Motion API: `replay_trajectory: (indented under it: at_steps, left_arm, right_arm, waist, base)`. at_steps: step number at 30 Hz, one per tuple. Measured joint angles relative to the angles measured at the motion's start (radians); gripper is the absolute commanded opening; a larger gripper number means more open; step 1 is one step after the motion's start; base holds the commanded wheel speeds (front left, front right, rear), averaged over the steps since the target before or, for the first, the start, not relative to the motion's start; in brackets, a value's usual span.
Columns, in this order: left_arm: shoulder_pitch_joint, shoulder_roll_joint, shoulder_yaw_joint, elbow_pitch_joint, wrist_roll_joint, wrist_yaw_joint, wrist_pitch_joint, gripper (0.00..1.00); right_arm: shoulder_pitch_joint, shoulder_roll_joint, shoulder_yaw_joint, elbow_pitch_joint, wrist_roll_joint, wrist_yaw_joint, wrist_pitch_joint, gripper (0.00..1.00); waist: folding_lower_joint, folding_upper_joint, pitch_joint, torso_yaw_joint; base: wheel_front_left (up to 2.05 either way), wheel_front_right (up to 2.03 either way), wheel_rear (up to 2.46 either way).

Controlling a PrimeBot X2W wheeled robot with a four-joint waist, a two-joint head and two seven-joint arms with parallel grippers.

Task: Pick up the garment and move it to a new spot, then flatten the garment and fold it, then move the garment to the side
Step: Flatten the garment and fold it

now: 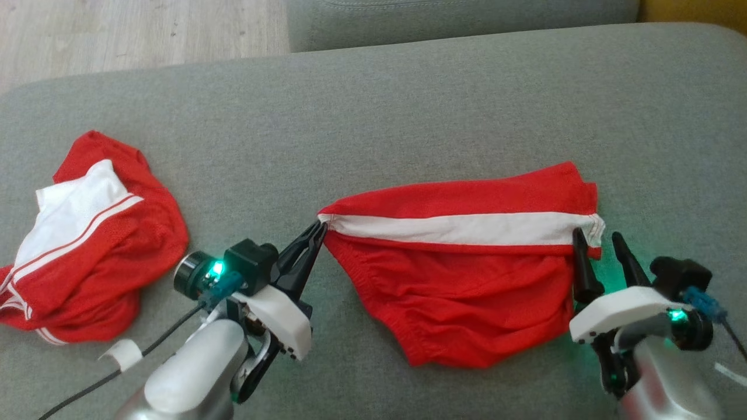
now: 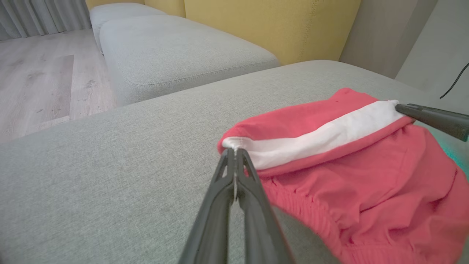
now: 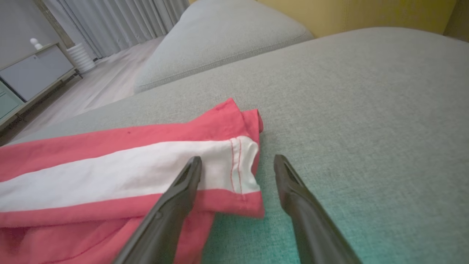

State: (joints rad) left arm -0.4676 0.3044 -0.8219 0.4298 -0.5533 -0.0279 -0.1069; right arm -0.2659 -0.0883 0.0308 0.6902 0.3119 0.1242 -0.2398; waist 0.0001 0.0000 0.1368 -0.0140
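Holding a red garment (image 1: 467, 274) stretched near the front edge of a grey sofa seat (image 1: 408, 116).
Head view: pinching the left end of its white band in the clenched left claw (image 1: 318, 230); straddling the right end with the released right claw (image 1: 596, 236), one finger over cloth, the other over bare seat; by the left edge, a second garment (image 1: 87, 245), crumpled red and white; past the far left corner, pale wood floor (image 1: 140, 35). Left wrist view: tips shut on the band's end, with another grey seat (image 2: 176, 58), a yellow backrest (image 2: 271, 25) and curtains (image 2: 44, 14) behind. Right wrist view: fingers apart around the stitched hem, with a low cabinet (image 3: 33, 69) beside the floor.
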Motion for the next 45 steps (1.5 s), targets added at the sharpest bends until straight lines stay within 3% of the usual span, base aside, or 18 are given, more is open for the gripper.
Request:
replay_trajectory:
  at_steps: [11,12,14,15,16,25,30,35,39,45]
  left_arm:
    - [-0.002,-0.002,-0.021,0.013,0.008,-0.008,0.0,0.0]
    - [-0.002,-0.003,-0.021,0.015,0.008,-0.008,0.0,0.0]
    - [-0.002,-0.005,-0.023,0.019,0.008,-0.009,0.0,0.0]
    - [-0.002,-0.006,-0.024,0.021,0.008,-0.009,-0.001,0.0]
    - [-0.002,-0.007,-0.025,0.023,0.008,-0.011,-0.002,0.0]
    - [-0.007,-0.007,-0.029,0.038,0.015,-0.016,-0.045,0.0]
    - [-0.134,0.015,-0.034,0.029,0.075,-0.027,-0.055,0.0]
    - [-0.401,0.032,-0.011,0.028,0.137,-0.046,-0.082,0.0]
    - [-0.617,0.026,0.017,0.079,0.199,-0.061,-0.118,0.0]
    - [-0.831,-0.004,0.095,0.094,0.281,-0.018,-0.151,0.0]
  right_arm:
    - [-0.068,-0.103,0.173,0.045,0.211,0.0,0.182,1.0]
    - [-0.07,-0.114,0.191,0.039,0.229,0.0,0.192,0.86]
    - [-0.071,-0.128,0.216,0.029,0.255,0.0,0.201,0.38]
    - [-0.071,-0.135,0.227,0.026,0.264,0.0,0.201,0.24]
    - [-0.071,-0.143,0.238,0.022,0.273,0.0,0.205,0.0]
    - [-0.072,-0.187,0.261,-0.016,0.276,0.0,0.157,0.0]
    - [-0.137,-0.231,0.265,-0.118,0.277,0.0,0.142,0.0]
    - [-0.379,-0.286,0.269,-0.199,0.295,0.0,0.161,0.0]
    - [-0.631,-0.328,0.274,-0.192,0.294,0.0,0.149,0.0]
    - [-0.879,-0.348,0.274,-0.154,0.282,0.0,0.072,0.0]
  waist:
    - [0.0,0.0,0.011,0.005]
    - [0.0,0.0,0.011,0.005]
    - [0.0,0.0,0.009,0.007]
    - [0.0,0.0,0.008,0.007]
    - [0.0,0.0,0.007,0.008]
    - [-0.0002,0.0,-0.01,0.006]
    - [-0.0002,0.0,0.006,-0.004]
    - [0.0,0.0,0.058,-0.02]
    - [0.0002,0.0,0.117,-0.034]
    - [0.0003,0.0,0.19,-0.054]
  base:
    - [0.0,0.0,0.0]
    - [0.0,0.0,0.0]
    - [0.0,0.0,0.0]
    - [0.0,0.0,0.0]
    - [0.0,0.0,0.0]
    - [0.0,0.0,0.0]
    - [0.0,0.0,0.0]
    - [0.0,0.0,0.0]
    - [0.0,0.0,0.0]
    - [0.0,0.0,0.0]
